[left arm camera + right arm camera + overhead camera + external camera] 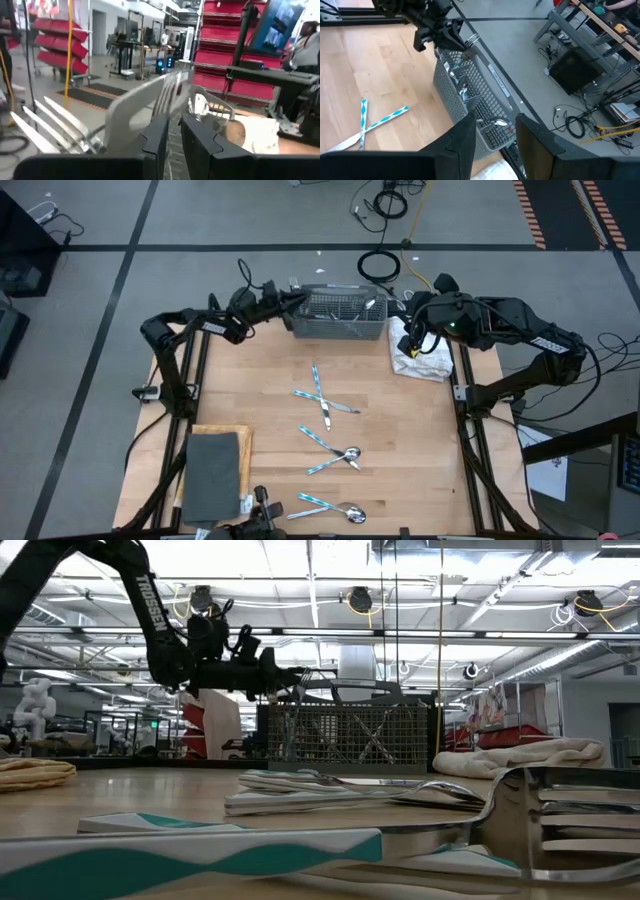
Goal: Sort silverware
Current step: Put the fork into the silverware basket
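Six or so pieces of silverware (322, 396) lie loose on the wooden table (410, 450), spread from the middle toward the near edge, well apart from the grey mesh caddy (338, 320) at the far edge. At the caddy's left end, the left gripper (296, 302) is slightly open beside a fork (473, 38), tines up, above the rim. Beside the caddy's right end, over a white cloth (420, 352), the right gripper (492, 134) hangs with fingers parted and empty.

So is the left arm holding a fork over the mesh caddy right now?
No, the left end effector has let go of a fork, tines up, right over the end of the grey mesh caddy.
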### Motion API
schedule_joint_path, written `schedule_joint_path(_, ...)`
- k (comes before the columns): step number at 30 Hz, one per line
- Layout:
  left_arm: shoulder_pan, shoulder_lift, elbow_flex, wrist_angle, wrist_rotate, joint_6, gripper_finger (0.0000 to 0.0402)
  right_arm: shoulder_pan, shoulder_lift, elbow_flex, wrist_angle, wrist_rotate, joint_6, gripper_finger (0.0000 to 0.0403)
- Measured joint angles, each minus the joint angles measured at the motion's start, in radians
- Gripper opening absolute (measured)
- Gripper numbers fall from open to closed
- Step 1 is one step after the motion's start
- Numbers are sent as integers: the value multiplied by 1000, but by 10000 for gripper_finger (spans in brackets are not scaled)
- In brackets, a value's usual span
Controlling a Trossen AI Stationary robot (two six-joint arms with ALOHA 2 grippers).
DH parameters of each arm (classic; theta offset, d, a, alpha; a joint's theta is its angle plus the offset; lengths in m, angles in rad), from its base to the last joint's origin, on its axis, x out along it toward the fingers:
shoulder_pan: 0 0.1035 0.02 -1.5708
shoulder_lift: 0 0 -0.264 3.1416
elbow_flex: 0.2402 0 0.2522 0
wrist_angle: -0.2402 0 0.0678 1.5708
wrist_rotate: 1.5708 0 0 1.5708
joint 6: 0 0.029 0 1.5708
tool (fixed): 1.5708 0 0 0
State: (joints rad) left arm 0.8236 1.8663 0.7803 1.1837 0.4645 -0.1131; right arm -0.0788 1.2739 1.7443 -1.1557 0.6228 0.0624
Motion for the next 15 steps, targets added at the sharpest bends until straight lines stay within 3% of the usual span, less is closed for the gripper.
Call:
schedule_joint_path(6, 57, -124, 0, -2, -15, 30, 63, 0, -2, 0, -3, 0, -22, 128)
schedule_joint_path(9, 71, -242, 3, -62, 53, -30, 63, 0, -3, 0, -42, -4, -22, 128)
schedule_joint_path(15, -11, -546, 23, -522, 272, -107, 63, 0, -3, 0, -77, -123, -22, 128)
